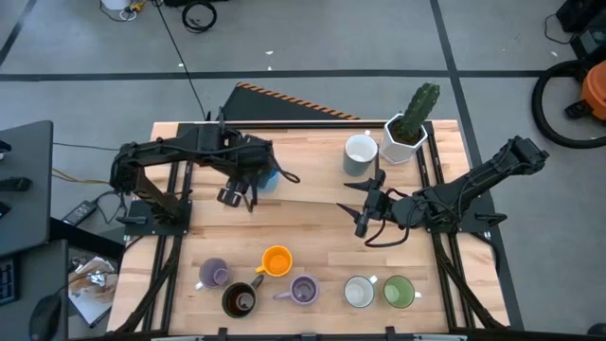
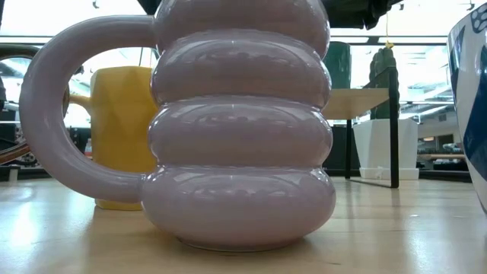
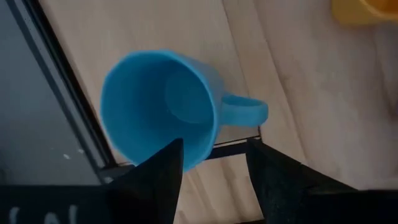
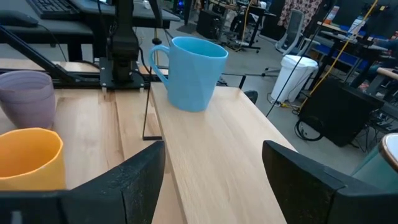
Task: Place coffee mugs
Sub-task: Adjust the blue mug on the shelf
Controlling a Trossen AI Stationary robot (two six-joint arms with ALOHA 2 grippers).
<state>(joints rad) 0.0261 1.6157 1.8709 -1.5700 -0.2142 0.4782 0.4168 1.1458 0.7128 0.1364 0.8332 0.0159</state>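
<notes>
The left gripper (image 3: 214, 165) is closing just above the small round blue ceramic mug (image 3: 158, 109), one finger over its rim, nothing gripped. To grasp well, the wall beside the handle should be straddled, then pinched. The right gripper (image 4: 214, 180) waits wide open, well apart from the blue mug. Farther off, the orange mug (image 1: 276, 260) stands with others.

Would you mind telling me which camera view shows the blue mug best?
The right wrist view: the blue mug stands whole and unobstructed, handle visible. The left wrist view looks into its mouth from above, its rim partly behind a finger. The high view mostly hides it under the left gripper. The low view misses it.
</notes>
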